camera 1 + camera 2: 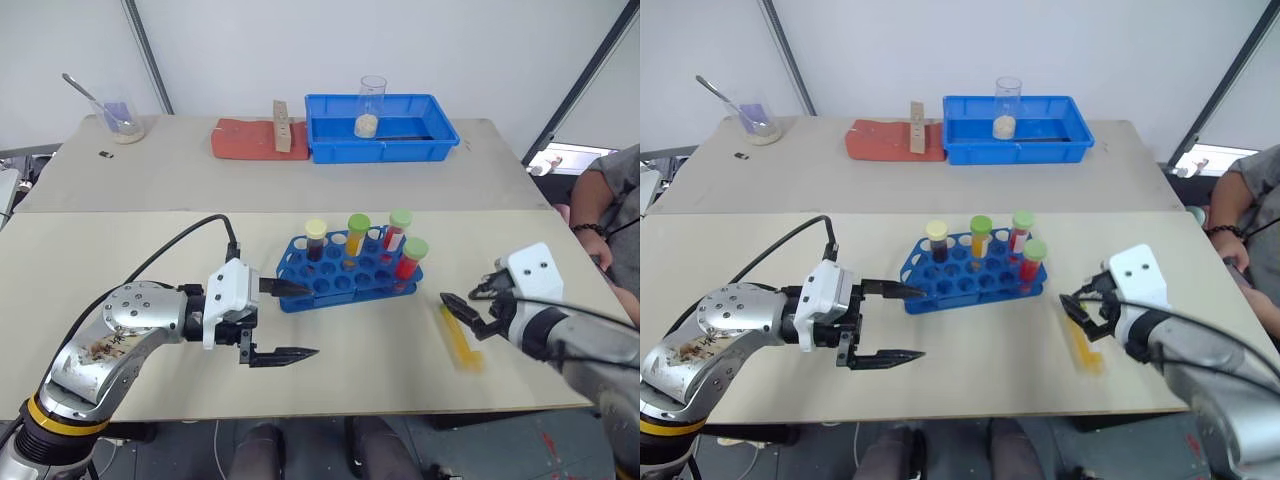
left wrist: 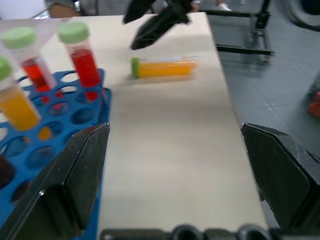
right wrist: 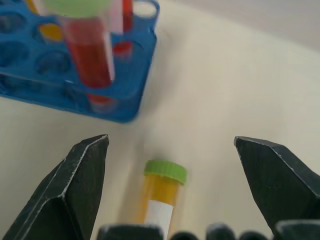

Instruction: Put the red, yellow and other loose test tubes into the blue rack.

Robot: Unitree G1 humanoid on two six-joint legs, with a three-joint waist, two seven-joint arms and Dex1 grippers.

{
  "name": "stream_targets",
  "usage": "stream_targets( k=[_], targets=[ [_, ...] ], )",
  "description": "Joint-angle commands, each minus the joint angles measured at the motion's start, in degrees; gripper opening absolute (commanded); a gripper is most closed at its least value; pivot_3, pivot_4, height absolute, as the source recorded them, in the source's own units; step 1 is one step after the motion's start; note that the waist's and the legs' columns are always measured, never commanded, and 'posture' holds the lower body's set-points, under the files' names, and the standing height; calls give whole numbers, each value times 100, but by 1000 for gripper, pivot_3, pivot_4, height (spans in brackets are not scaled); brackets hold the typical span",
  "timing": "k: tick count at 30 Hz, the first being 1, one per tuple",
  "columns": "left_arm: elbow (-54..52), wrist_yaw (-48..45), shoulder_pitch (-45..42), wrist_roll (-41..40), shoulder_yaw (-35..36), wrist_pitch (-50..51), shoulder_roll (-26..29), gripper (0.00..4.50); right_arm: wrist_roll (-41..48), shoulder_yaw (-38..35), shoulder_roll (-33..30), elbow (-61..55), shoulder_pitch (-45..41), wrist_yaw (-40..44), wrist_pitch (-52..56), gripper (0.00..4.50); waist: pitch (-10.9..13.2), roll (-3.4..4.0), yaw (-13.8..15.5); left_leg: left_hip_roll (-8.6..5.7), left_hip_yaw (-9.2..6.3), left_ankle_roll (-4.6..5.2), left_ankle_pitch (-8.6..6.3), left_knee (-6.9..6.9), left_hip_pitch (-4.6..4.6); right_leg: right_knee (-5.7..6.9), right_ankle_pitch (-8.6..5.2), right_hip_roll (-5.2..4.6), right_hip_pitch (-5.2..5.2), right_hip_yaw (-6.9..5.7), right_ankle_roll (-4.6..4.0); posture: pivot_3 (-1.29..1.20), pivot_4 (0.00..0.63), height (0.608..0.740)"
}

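Around the blue rack (image 1: 349, 272), a moulded plastic stand with a grid of round holes, the table top (image 1: 150, 190) is seen to be pale and matte. Four capped tubes are stood upright in the rack: one dark with a cream cap (image 1: 316, 239), one yellow-filled (image 1: 357, 233) and two red-filled (image 1: 409, 257) with green caps. To the right of the rack a yellow tube (image 1: 461, 341) with a green cap is laid flat on the table, unheld, just in front of the right gripper (image 1: 467, 315), whose fingers are spread apart and empty. Left of the rack the left gripper (image 1: 290, 321) is held wide open, one finger at the rack's edge. Behind the rack a blue tray (image 1: 380, 128) holding a clear beaker (image 1: 370, 106) is set, with a red pad (image 1: 243, 139) beside it.
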Motion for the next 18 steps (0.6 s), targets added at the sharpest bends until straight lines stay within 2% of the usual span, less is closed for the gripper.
stream_targets(
  k=[1, 9, 12, 18],
  targets=[
    [-279, -106, 82, 26, -48, -175, 40, 4500, 225, -40, -234, 324, -243, 151, 821, 4429, 0, 0, 17, 0, -1, 2, -1, -1, -3, -1, -4, 0, 0, -1, 2, 0, 150, 740],
    [-446, 12, 203, 126, -243, -237, -129, 4500, 601, 958, -764, 1673, -813, 267, 844, 4429, 1, -1, -30, -6, 2, 6, -3, 16, -5, -7, 8, -4, 6, 8, 25, 0, 150, 740],
    [-460, 51, 265, 174, -279, -284, -161, 4500, 649, 1232, -872, 2025, -1055, 285, 844, 3635, 0, 0, -41, -5, 0, 7, -3, 13, -3, -6, 8, -1, 5, 7, 23, 0, 150, 740],
    [-384, 56, 347, 275, -309, -416, -192, 4500, 770, 1494, -924, 2437, -1305, 194, 844, 1554, 0, -1, -35, -5, -4, 8, -3, 7, -10, -7, 13, 1, 2, 6, 39, 0, 150, 740]
  ],
)
